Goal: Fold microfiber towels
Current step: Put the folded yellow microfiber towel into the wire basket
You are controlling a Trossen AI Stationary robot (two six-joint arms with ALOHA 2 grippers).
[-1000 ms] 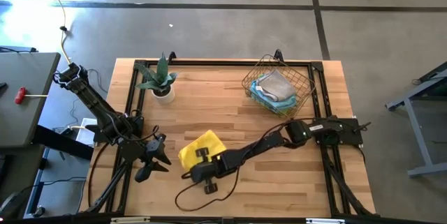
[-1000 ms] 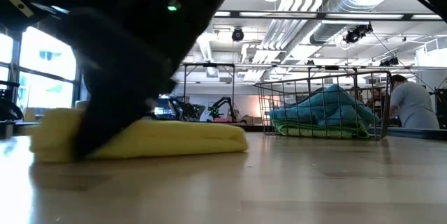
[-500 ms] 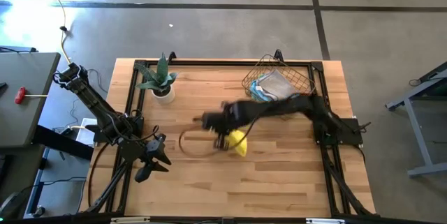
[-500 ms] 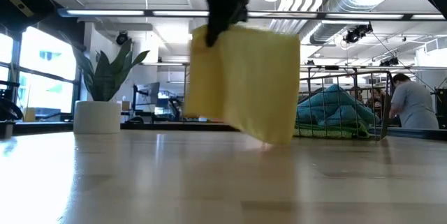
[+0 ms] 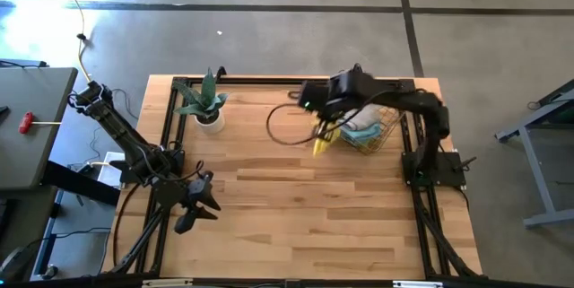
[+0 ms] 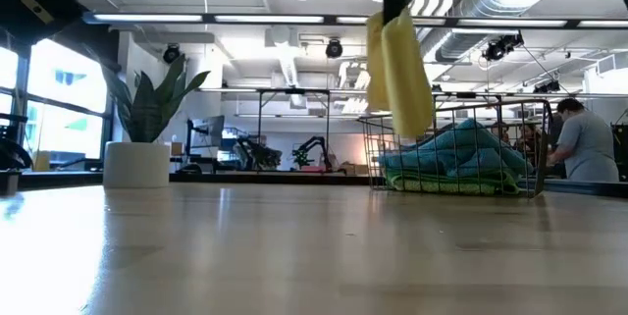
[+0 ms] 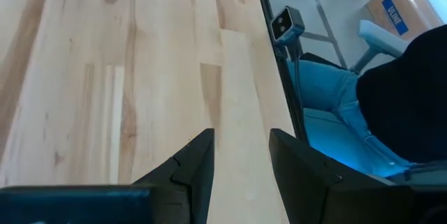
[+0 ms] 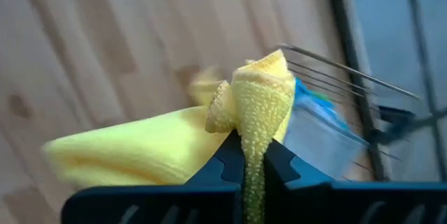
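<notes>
Pale wood counter (image 5: 296, 225) in a bright workshop; potted plant (image 5: 204, 104) at its far left corner. Yellow towel (image 6: 399, 65) hangs folded and limp in mid-air, clear of the counter, just beside the wire basket (image 5: 384, 122) at the far right. Basket holds a heap of blue towels (image 6: 461, 153) with a green one underneath; a grey cloth (image 5: 359, 109) lies on top. Right hand (image 8: 253, 155) clenched on the yellow towel's upper fold. Left hand (image 7: 239, 161) parked at the near left edge, fingers partly apart, holding nothing.
</notes>
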